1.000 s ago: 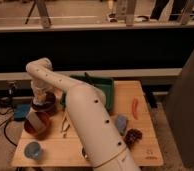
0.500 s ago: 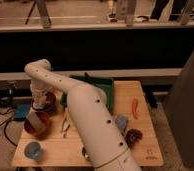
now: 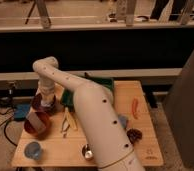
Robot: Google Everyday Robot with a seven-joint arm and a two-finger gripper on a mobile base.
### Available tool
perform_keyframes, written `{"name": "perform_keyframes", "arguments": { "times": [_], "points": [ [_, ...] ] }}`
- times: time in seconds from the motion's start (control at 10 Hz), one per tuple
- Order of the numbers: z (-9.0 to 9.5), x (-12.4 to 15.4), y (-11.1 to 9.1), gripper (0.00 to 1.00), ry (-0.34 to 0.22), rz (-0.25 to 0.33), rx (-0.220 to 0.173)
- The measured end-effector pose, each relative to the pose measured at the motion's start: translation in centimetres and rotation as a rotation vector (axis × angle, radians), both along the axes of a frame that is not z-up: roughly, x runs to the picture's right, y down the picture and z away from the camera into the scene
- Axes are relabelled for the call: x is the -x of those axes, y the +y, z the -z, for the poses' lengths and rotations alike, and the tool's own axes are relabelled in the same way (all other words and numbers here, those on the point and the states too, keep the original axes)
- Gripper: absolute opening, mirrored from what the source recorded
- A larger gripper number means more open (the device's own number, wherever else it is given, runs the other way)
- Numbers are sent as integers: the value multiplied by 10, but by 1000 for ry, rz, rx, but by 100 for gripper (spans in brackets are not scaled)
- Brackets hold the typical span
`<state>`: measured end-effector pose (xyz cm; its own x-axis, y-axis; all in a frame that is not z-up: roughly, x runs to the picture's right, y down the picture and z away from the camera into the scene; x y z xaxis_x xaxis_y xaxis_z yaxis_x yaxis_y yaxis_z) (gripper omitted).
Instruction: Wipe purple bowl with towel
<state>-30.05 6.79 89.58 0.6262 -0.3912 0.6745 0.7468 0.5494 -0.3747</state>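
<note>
Whether the jaws of your gripper (image 3: 46, 103) grip the towel you cannot tell, so press lightly and circle inside the purple bowl (image 3: 39, 103) directly beneath them, clear of the orange-red bowl (image 3: 37, 122) just in front.

matt wooden table (image 3: 140, 142), glossy white arm (image 3: 92, 115)

Cream-white rounded arm segments, small dark dots, end effector (image 3: 46, 103) over purple bowl (image 3: 38, 102)

dark purple bowl (image 3: 38, 102), orange-red bowl (image 3: 37, 125), pale blue cup (image 3: 33, 149), white end effector (image 3: 47, 101)
</note>
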Motion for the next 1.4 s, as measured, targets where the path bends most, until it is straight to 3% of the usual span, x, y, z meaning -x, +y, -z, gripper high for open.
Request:
{"name": "perform_keyframes", "arguments": {
  "times": [0.3, 0.6, 1.1, 1.4],
  "points": [
    [-15, -3, -17, 0, 19, -19, 7],
    [-22, 23, -26, 0, -17, -49, -4],
    [-16, 43, -10, 0, -92, -57, 23],
    [2, 46, 10, 0, -137, -37, 59]
  ]
}}
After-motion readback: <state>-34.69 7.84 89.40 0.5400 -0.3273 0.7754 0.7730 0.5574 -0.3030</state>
